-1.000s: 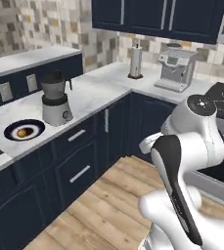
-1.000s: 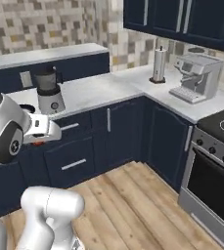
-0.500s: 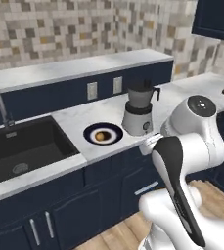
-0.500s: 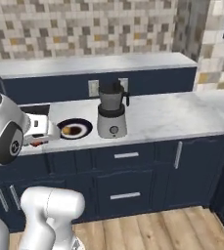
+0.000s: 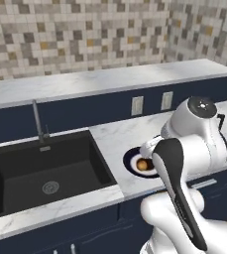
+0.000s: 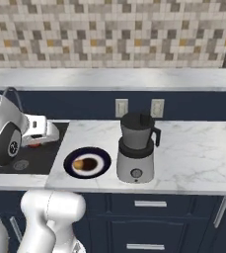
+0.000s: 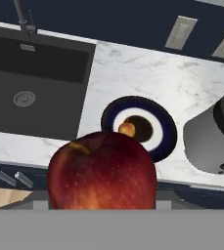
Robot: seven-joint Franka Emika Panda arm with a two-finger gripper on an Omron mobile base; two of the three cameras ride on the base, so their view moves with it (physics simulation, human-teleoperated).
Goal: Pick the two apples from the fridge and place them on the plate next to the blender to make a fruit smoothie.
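Red apple: nearest the hand camera, large in the lower middle of the hand view, stem dimple up and to the left. It hides the finger tips, so the gripper's opening cannot be read; the apple sits right at the gripper, yet an actual grip cannot be confirmed. In the right base view a small red patch shows under the white hand, over the sink's right edge.

Plate: round, dark centre, white ring, dark rim, lying flat on the white marble counter just beyond the red apple. Also seen in the left base view and the right base view.

Contents of plate: one orange-yellow apple, on the left part of the dark centre; seen too at and.

Blender: light grey base, dark smoky jug, black lid, handle to the right; stands upright just right of the plate, apart from it. Hand view shows its base and jug from above.

Sink: black basin set in the counter left of the plate, round drain at the bottom, nothing else seen in it. Tap at its far edge.

Wall sockets: two pale plates on the dark upstand behind the plate and blender.
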